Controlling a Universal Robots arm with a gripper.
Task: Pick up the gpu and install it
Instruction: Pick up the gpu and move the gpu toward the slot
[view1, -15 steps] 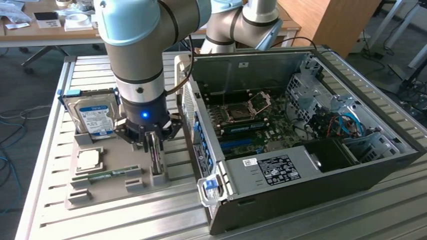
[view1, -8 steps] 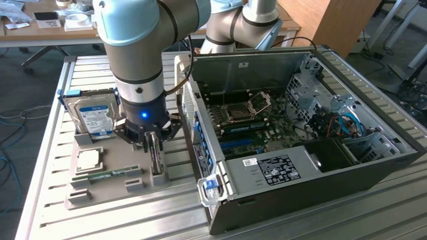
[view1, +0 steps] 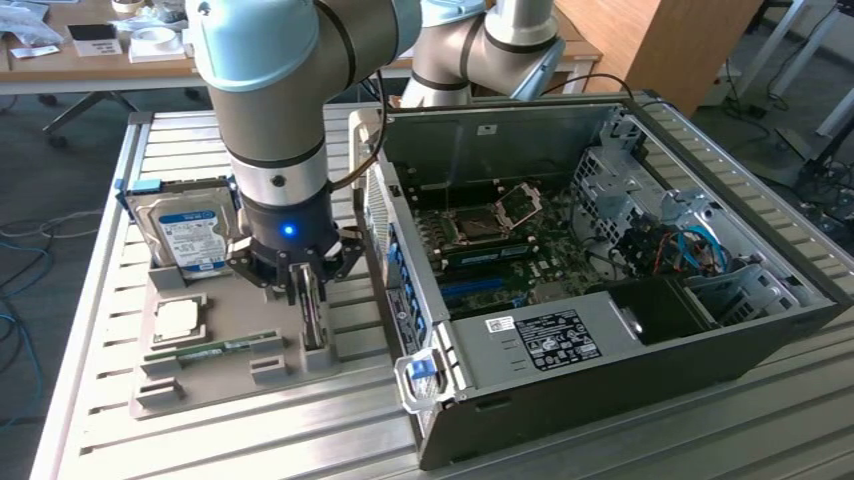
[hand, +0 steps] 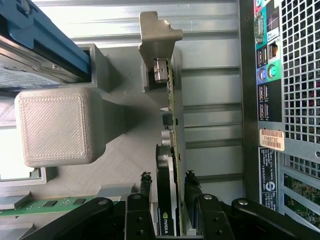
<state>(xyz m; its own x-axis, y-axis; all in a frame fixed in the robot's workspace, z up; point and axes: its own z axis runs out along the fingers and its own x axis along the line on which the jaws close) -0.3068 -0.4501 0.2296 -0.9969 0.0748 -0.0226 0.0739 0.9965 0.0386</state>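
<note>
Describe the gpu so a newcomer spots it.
Beside the open computer case lies a grey tray. The gpu stands on edge nearest the case, under the end effector. Unlike the hard drive and memory stick, it's dark with a beige bracket.

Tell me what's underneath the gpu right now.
A gray holder tray lying on the slatted table. The gpu stands on edge in one of its slots. The card's bottom edge is hidden inside that slot.

gpu (hand: 166, 162) end cut off at frame edge; hard drive (view1: 184, 235) partly behind arm (view1: 274, 130).
</note>
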